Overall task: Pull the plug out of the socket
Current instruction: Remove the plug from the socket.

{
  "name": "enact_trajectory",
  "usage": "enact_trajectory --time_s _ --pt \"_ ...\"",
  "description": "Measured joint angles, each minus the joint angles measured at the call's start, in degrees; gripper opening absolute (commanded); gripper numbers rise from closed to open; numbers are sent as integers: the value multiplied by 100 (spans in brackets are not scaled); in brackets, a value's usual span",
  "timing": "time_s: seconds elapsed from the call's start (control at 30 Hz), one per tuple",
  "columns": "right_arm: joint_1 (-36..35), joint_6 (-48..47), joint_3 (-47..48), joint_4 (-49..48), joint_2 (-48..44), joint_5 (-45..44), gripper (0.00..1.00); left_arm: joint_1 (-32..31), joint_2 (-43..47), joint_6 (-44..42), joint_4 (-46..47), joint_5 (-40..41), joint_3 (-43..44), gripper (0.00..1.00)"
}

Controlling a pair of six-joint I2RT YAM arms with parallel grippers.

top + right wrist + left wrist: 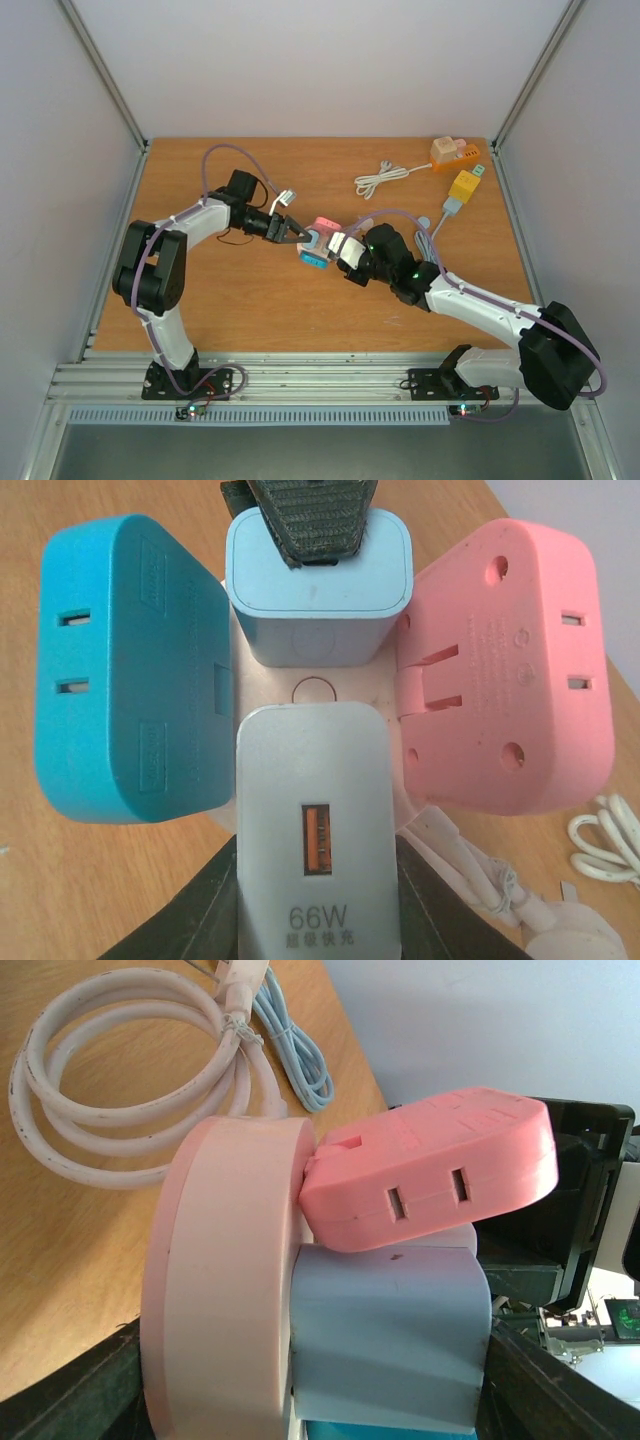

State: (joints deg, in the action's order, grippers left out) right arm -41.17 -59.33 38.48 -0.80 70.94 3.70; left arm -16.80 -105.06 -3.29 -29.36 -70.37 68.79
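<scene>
**Gripping both plugs on the socket hub, mid-table**

Left gripper (296, 235) is clamped on the pale blue plug (318, 590). One dark finger sits on the plug's outer face, the other on the hub's back. Right gripper (343, 250) is closed on the 66W charger (310, 820), fingers (195, 910) flanking its lower sides. Both plugs sit in the round socket hub (320, 692), which is mid-table between the two grippers; it is lifted clear of the wood.

Likely reason for the opposed hold is that one arm braces the hub through its plug while the other pulls straight out. Which arm pulls is not clear. Neither plug looks unseated yet.

Counts:
- 2 grippers, both gripping
- 1 hub
- 2 plugs seated in it
- 2 side wings with slots: blue wing (125, 670) and pink wing (510, 670)
- Far right of the table (200, 300): 1 coiled white cable (378, 180), 1 orange block (449, 152), 1 yellow block (465, 185), all well apart from the hub
</scene>
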Motion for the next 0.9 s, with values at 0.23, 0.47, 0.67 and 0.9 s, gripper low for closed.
enact_trajectory --time_s 0.23,0.47,0.67,0.9 --pt "9 98 90 232 -9 109 1 -11 0 -146 -192 -9 0 0" --pt "7 -72 -70 -157 -61 35 1 13 -2 -116 -149 55 59 0" --pt "7 -254 -214 -474 -68 -26 1 17 -4 -55 -105 94 85 0" --pt "7 -201 -166 -354 -68 -37 1 13 -4 -63 -111 166 87 0"
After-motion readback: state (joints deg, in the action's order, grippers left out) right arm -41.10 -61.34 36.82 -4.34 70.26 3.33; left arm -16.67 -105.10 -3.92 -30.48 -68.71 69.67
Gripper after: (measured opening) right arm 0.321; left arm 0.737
